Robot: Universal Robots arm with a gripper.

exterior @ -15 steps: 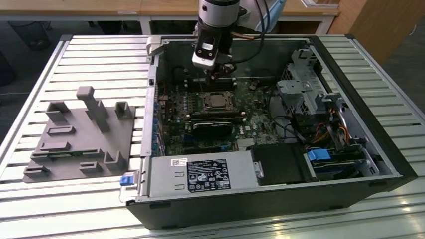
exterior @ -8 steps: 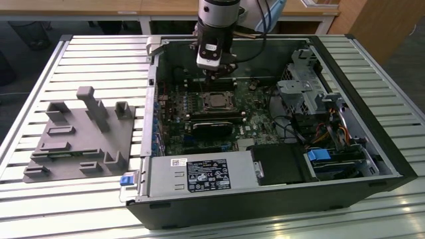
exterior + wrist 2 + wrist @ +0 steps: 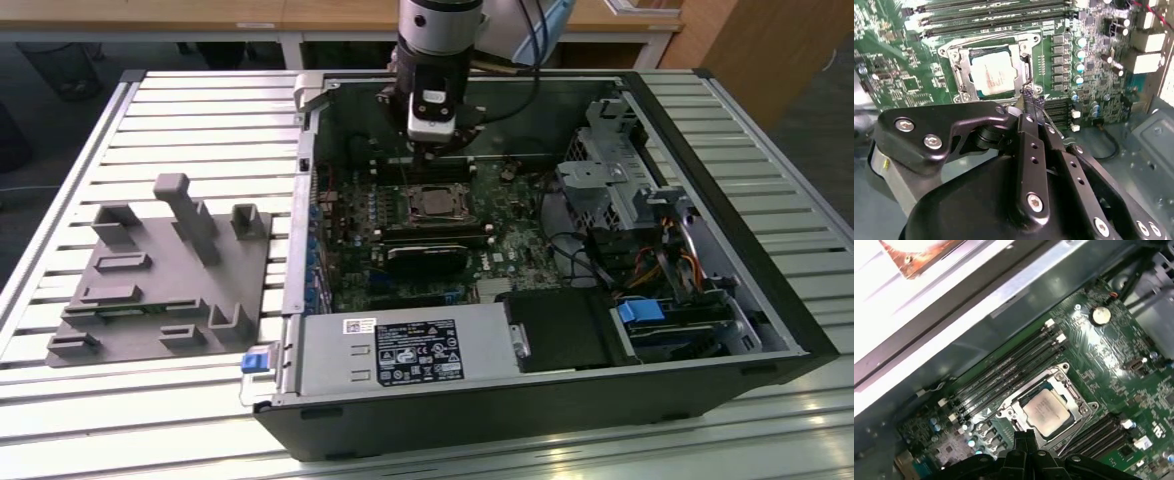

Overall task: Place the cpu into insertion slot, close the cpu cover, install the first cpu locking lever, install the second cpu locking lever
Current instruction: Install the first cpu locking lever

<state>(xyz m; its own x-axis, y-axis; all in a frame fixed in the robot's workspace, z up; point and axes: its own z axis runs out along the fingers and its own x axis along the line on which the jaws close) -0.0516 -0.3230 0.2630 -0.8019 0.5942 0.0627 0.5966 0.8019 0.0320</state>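
The cpu (image 3: pixel 995 75) lies flat in its socket on the green motherboard, its silver-tan top showing through the cut-out of the cpu cover (image 3: pixel 961 75), which is folded down around it. In the first wrist view the cpu (image 3: pixel 1047 410) and cover (image 3: pixel 1019 398) look the same. My gripper (image 3: pixel 1028 101) is shut, its black fingertips pressed together at the socket's edge beside the cpu. A thin wire lever (image 3: pixel 1054 127) runs alongside the fingers; I cannot tell whether it is pinched. In the exterior view the gripper (image 3: pixel 435 156) hangs just above the cpu (image 3: pixel 430 205).
The open computer case (image 3: pixel 747 300) lies on a slatted table. A black heatsink-like block (image 3: pixel 427 250) sits just in front of the socket, memory slots (image 3: pixel 994 15) behind it. Drive cages and cables (image 3: pixel 627 200) fill the exterior view's right. A grey fixture (image 3: pixel 160 270) stands at the left.
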